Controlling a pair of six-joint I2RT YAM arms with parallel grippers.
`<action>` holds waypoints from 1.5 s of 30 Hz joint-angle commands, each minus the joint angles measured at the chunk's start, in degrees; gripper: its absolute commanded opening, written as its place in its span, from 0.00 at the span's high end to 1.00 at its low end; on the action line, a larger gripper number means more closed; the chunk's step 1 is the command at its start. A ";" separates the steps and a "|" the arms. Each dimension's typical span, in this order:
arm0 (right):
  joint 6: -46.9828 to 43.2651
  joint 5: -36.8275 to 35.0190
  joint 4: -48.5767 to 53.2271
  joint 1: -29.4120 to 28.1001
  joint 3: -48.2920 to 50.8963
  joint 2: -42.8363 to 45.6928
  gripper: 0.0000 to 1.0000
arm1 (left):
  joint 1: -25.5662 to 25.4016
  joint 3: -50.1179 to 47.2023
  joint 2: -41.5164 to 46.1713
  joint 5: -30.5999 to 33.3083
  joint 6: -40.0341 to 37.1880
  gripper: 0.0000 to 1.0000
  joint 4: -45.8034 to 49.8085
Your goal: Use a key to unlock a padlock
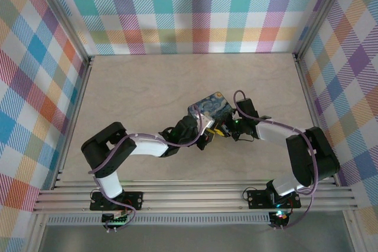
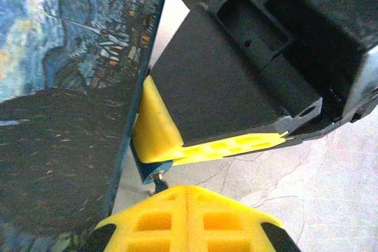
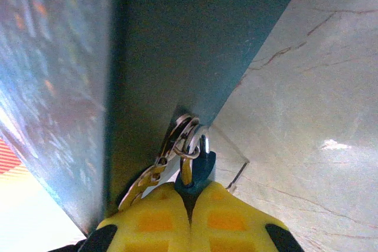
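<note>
Yellow right gripper [image 3: 190, 194] pads pinch the padlock [image 3: 205, 168] at frame bottom; left gripper [image 2: 186, 198] pressed together. I judge levering against the tin [image 3: 195, 39] could slip it.

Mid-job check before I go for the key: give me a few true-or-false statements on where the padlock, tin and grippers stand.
1. The right gripper is shut on the padlock. True.
2. The padlock lies out on open table, far from the tin. False: it sits right against the tin's side wall.
3. A key ring hangs at the padlock's shackle. True.
4. The left gripper waits at the far table edge. False: it is close beside the right gripper, next to the tin.
</note>
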State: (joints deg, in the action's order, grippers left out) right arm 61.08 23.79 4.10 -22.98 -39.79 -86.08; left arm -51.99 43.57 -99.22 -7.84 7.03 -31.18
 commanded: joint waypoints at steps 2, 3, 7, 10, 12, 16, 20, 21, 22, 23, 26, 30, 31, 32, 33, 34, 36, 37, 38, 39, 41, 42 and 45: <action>-0.26 -0.22 6.49 -0.56 -2.65 0.39 1.00 | 0.83 -1.66 2.88 3.81 1.86 0.90 1.56; -0.95 -0.41 7.66 -0.61 -3.44 0.30 1.00 | 1.06 -1.96 2.98 4.19 2.80 0.89 1.47; -4.03 -1.50 12.41 -1.34 -6.77 -0.37 0.99 | 1.95 -1.34 1.76 4.14 4.86 0.89 2.67; -5.80 -1.65 14.75 -2.27 -8.00 -1.60 0.94 | 2.62 -0.16 0.15 3.65 6.04 0.89 4.20; -6.79 -1.64 16.02 -2.89 -8.29 -2.70 0.89 | 3.11 0.18 -0.76 3.19 6.75 0.88 4.03; -7.51 -1.82 16.81 -3.54 -7.76 -3.31 0.77 | 4.41 0.23 -1.65 2.90 7.47 0.87 4.11; -7.96 -2.43 17.80 -3.74 -8.42 -1.55 0.68 | 5.92 0.11 -1.79 3.09 7.43 0.86 4.79; -8.34 -2.65 18.36 -3.74 -8.83 -1.00 0.67 | 6.38 -0.05 -1.85 3.01 7.47 0.85 4.94; -8.66 -2.89 18.93 -3.74 -9.31 -0.56 0.65 | 6.87 -0.09 -1.97 2.83 7.47 0.85 4.98; -8.92 -3.04 19.43 -3.74 -9.74 -0.19 0.63 | 7.40 -0.15 -2.02 2.63 7.42 0.84 5.01; -9.48 -3.12 20.50 -3.73 -10.60 1.03 0.58 | 8.73 0.04 -2.11 2.13 7.13 0.82 5.34; -12.64 -4.15 21.54 -3.69 -12.28 1.65 0.56 | 9.64 -0.34 -0.86 1.73 6.27 0.81 5.39; -14.21 -4.42 21.91 -3.72 -13.03 1.21 0.56 | 9.66 -0.58 -0.42 1.86 6.11 0.80 5.27; -15.68 -4.54 22.12 -3.69 -13.92 0.66 0.55 | 9.64 -0.77 0.00 1.94 6.07 0.79 5.26; -17.60 -4.86 22.18 -3.74 -14.89 -0.24 0.55 | 9.65 -0.94 0.47 1.95 6.15 0.79 5.12; -19.39 -5.10 22.06 -3.74 -15.65 -0.94 0.55 | 9.71 -1.12 0.75 1.95 6.28 0.78 5.01; -23.47 -6.80 22.35 -3.77 -17.36 -3.10 0.55 | 9.70 -1.65 1.47 1.99 6.90 0.78 4.86; -25.13 -7.60 22.61 -3.67 -18.11 -3.97 0.55 | 9.67 -1.96 1.76 1.97 7.18 0.78 4.74; -26.99 -8.36 22.74 -3.65 -18.94 -4.85 0.55 | 9.71 -2.32 2.20 1.95 7.50 0.77 4.57; -28.84 -9.12 22.74 -3.65 -19.54 -5.56 0.55 | 9.64 -2.81 2.66 2.02 7.76 0.77 4.40; -31.57 -10.43 22.63 -3.65 -19.97 -6.49 0.55 | 9.69 -3.85 3.61 2.20 8.19 0.77 4.26; -32.88 -11.26 22.69 -3.65 -19.88 -6.86 0.54 | 9.68 -4.37 4.14 2.50 8.32 0.77 4.19; -35.68 -13.68 22.48 -3.68 -19.41 -7.76 0.53 | 9.71 -5.80 5.21 3.00 8.50 0.77 4.27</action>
State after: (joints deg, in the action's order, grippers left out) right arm 31.83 13.52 25.39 -26.61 -58.65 -92.99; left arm -42.59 39.40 -96.23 -6.02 14.63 -26.50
